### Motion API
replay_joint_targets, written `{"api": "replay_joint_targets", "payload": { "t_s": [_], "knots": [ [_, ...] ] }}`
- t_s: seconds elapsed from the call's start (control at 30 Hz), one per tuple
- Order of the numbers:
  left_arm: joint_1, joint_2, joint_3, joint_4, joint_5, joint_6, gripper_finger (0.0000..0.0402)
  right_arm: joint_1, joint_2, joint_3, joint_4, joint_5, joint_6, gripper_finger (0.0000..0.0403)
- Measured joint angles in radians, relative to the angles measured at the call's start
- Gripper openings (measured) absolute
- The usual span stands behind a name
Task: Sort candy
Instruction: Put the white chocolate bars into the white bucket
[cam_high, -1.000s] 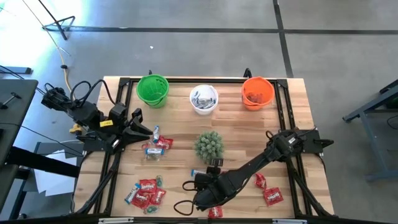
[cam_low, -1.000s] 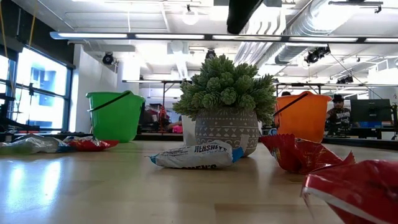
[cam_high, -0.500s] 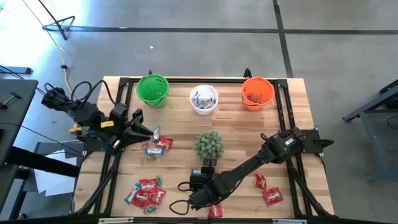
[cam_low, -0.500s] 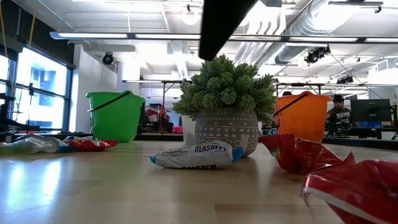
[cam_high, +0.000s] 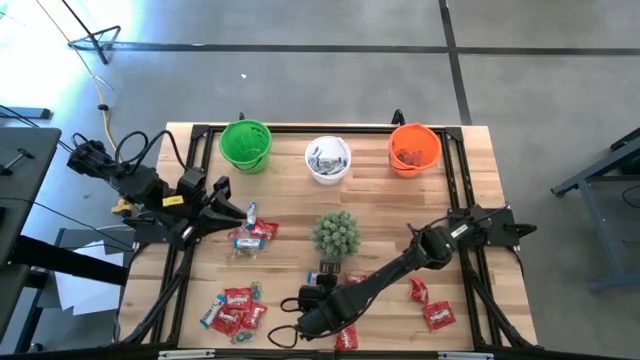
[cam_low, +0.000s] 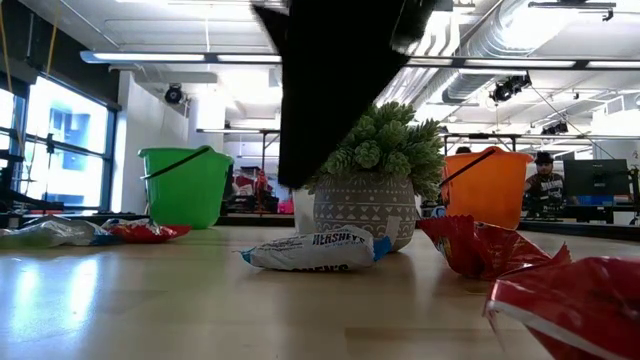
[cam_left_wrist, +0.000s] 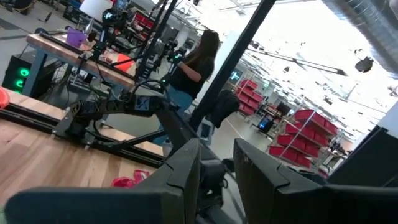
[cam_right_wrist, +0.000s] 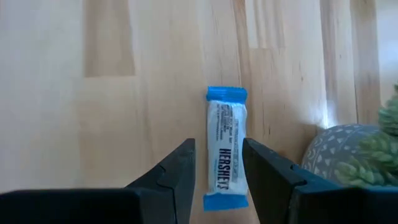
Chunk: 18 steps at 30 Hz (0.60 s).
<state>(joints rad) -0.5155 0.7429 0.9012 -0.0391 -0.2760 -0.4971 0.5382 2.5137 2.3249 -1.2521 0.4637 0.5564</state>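
Observation:
A blue-and-white wrapped candy (cam_right_wrist: 226, 146) lies flat on the wooden table, just in front of the potted plant (cam_low: 372, 190). My right gripper (cam_right_wrist: 219, 168) hangs open above it, one finger on either side of its near end. In the low view the gripper (cam_low: 305, 180) is clear of the candy (cam_low: 312, 250). My left gripper (cam_left_wrist: 217, 168) waits raised and open at the table's left side (cam_high: 240, 212). Red candy lies in a pile (cam_high: 235, 308) at the near left and in singles (cam_high: 438, 315) at the near right.
A green cup (cam_high: 245, 145), a white cup (cam_high: 328, 160) and an orange cup (cam_high: 414, 148) stand in a row along the far edge. A mixed cluster of candy (cam_high: 250, 235) lies under the left arm. A person stands beyond the table in the left wrist view.
My right gripper has come down toward the blue-and-white candy and shifted a little toward the table's left edge. In the low view it has sunk from the top of the picture to just above the candy. The candy has not moved.

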Motion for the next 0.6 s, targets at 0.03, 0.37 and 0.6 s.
{"api": "replay_joint_targets", "payload": {
  "t_s": [0.03,0.37,0.6],
  "knots": [
    [-0.002,0.000,0.000,0.000,0.000,0.000,0.0082,-0.004,0.006,0.000,-0.001,-0.001,0.000,0.0129],
    [-0.031,0.000,0.000,0.000,-0.001,0.001,0.0082,-0.043,0.034,0.000,0.004,-0.029,-0.030,0.0129],
    [-0.057,0.000,0.000,0.000,0.000,0.002,0.0082,-0.082,0.034,0.000,0.027,-0.142,-0.093,0.0129]
  ]
}}
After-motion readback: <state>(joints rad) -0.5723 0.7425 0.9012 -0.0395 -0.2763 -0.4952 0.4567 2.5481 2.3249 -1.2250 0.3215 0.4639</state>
